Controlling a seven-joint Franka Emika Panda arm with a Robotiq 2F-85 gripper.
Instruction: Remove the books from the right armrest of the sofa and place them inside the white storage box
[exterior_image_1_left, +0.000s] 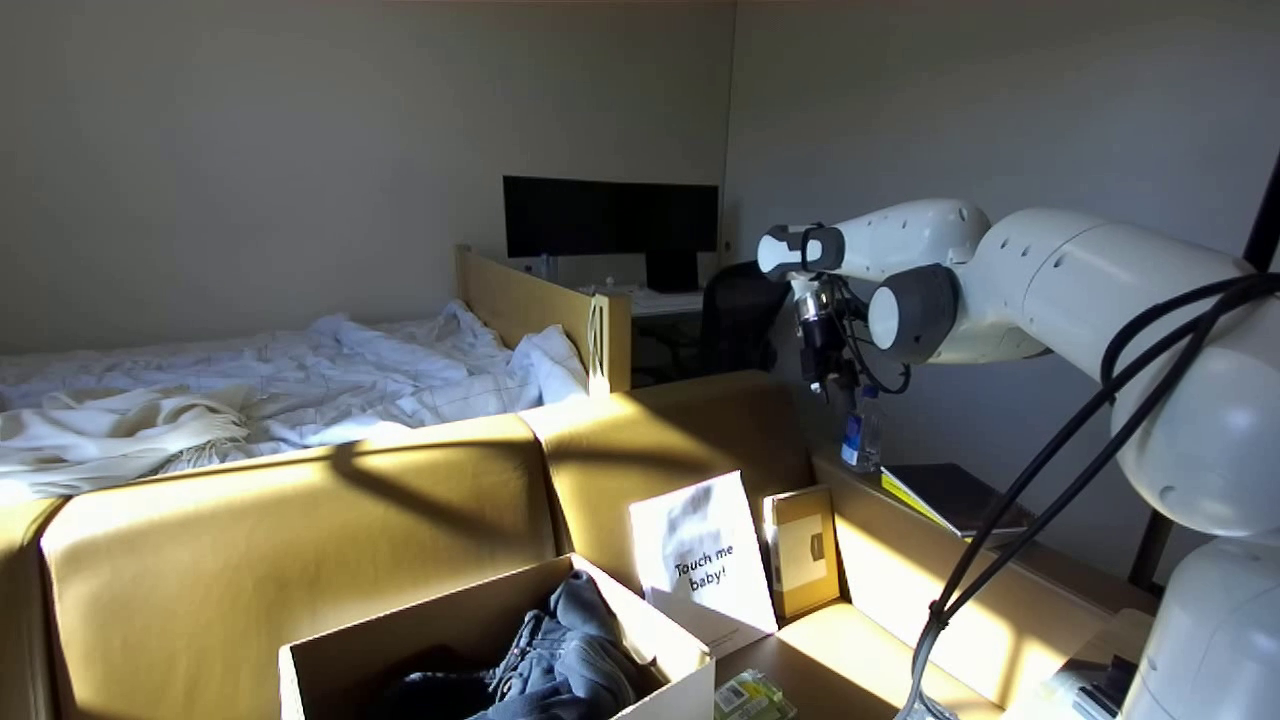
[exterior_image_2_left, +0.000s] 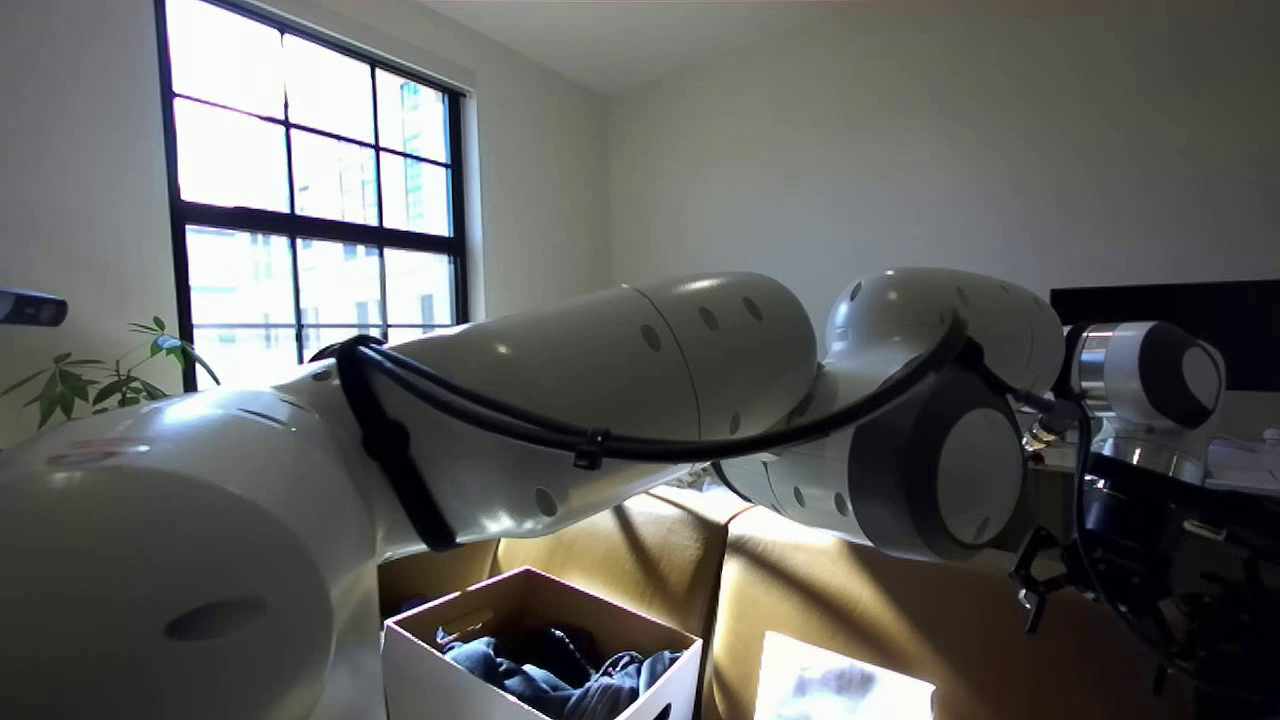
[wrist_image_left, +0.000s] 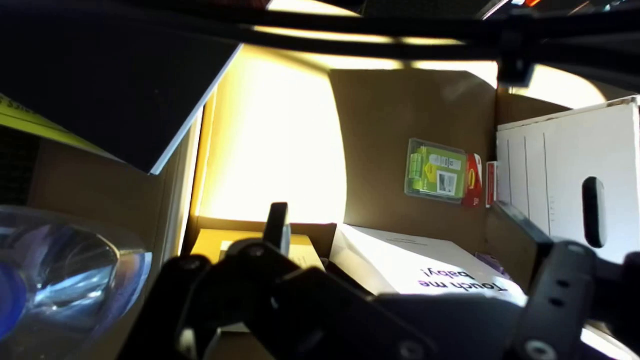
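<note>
Well, the black book (wrist_image_left: 120, 100) lay on top of a yellow-green book (wrist_image_left: 30, 122), both on the right armrest (exterior_image_1_left: 890, 560) of the sofa (exterior_image_1_left: 300, 540). The black book's long side looked to run mostly along the armrest, a bit crooked, with one corner pointing to the back end. A water bottle (exterior_image_1_left: 862, 437) stood near that back end. The gripper (wrist_image_left: 400, 232) hung up high by the sofa's back corner, its jaws wide apart with nothing between them. From there, the black book lay lower down, to the armrest side and toward its front end. So the next move likely had to go forward and down, with the jaws turned to match the slant. The white storage box (wrist_image_left: 565, 150), with dark clothes (exterior_image_1_left: 570, 650) in it, sat on the sofa, well apart from the armrest.
</note>
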